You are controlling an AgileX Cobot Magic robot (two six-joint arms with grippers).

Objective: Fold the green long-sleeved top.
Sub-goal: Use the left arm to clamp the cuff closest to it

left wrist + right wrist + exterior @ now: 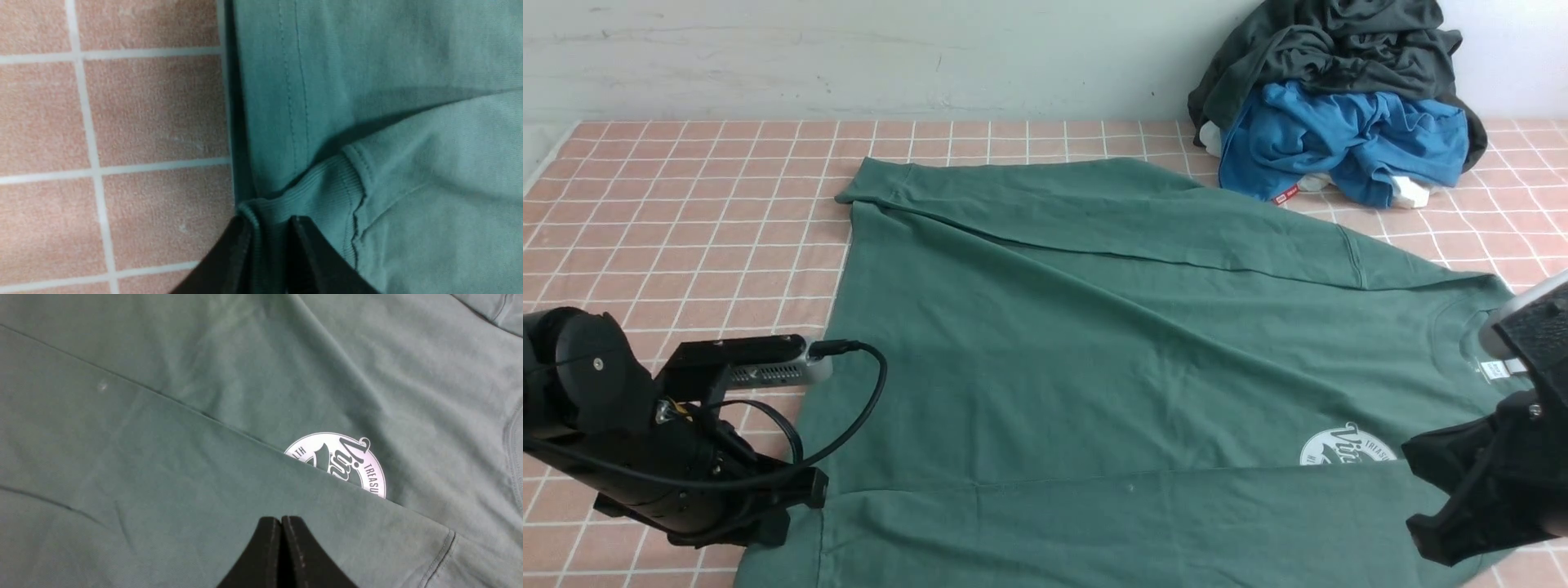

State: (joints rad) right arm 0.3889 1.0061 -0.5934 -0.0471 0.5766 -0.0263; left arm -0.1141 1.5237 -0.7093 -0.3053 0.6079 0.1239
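Front view cuts off much of both my arms. My left pincer [267, 222] is buried behind its own black housing at the near left, and my right arm's black bulk covers the near-right corner of the green long-sleeved top [1094, 343]. The top lies flat across the pink tiled tabletop [686, 204], hem to the left and collar to the right. One sleeve is folded across its far edge and the other across its near edge. The small white neck label [1494, 370] is partly masked by my right arm, and its print is too small to read.

Left wrist view shows what the front view cannot: my left pincer is slightly open around the ribbed cuff [310, 192], right at the top's left edge where cloth meets bare tile.

Right wrist view shows my right pincer [281, 520] with its fingers pressed together and no cloth between them, over the near sleeve. The tips do not touch the fabric. The round white logo [343, 465] is half hidden under that sleeve's edge, so only part of its lettering shows.

Only the front view takes in the far right heap, a blue garment [1339, 139] under a dark grey garment [1323, 49], well apart from both pincers.
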